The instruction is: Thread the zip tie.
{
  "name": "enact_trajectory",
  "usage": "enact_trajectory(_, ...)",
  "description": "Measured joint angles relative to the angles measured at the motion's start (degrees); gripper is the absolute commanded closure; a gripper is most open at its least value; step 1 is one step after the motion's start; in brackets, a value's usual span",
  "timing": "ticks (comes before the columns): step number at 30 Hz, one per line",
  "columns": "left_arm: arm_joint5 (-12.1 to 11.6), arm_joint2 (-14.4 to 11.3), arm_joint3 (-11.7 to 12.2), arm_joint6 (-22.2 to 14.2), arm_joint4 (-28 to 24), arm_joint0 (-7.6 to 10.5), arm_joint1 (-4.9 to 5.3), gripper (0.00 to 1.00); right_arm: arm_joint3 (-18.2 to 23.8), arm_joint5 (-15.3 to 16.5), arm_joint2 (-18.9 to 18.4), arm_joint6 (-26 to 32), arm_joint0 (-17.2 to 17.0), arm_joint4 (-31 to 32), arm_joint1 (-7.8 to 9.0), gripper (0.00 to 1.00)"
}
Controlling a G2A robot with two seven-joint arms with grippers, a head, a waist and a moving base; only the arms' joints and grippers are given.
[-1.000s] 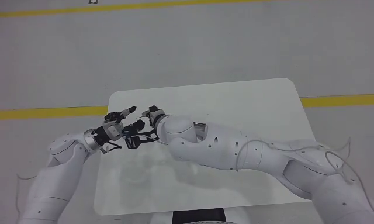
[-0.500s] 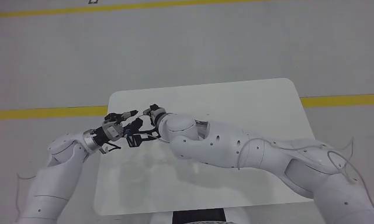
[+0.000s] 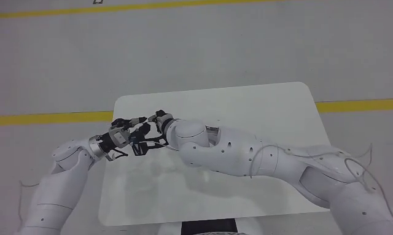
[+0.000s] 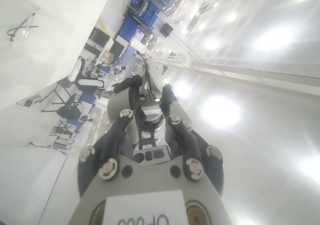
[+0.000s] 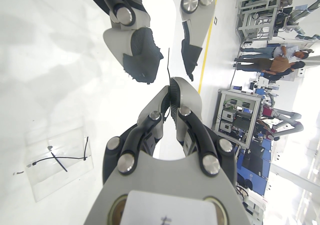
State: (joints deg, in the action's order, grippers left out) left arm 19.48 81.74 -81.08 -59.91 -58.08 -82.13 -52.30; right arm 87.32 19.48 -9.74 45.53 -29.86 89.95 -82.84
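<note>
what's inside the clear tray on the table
Black zip ties lying crossed in the clear tray, plus a small dark speck. Nothing covers them; the exact count is hard to tell.

A grey floor (image 3: 245, 45) crossed by yellow lines (image 3: 184, 3) is seen; shelving racks (image 4: 152, 5) are lit by ceiling lights (image 4: 272, 35).

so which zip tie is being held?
The zip tie pinched in the right gripper, tip between the fingers of the open left gripper. The other zip ties lie loose in the clear tray.
</note>
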Motion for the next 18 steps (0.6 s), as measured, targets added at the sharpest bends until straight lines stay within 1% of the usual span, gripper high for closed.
enact_trajectory(4,0.0,-0.1,0.0,-0.1,0.0,-0.05,0.03,1.00,0.0,0.0,0.0,-0.1,0.0,0.0,-0.02,1.00)
enact_trajectory(16,0.0,-0.3,0.0,-0.3,-0.1,-0.22,0.20,1.00,0.5,0.0,0.0,0.3,-0.1,0.0,0.13,1.00)
enact_trajectory(17,0.0,-0.3,-0.1,-0.4,-0.1,-0.29,0.22,1.00,0.5,0.0,0.0,0.4,-0.1,0.0,0.16,0.93)
enact_trajectory(18,0.0,-0.2,-0.2,-0.4,-0.2,-0.35,0.23,1.00,0.6,0.0,0.0,0.4,-0.1,0.0,0.18,0.72)
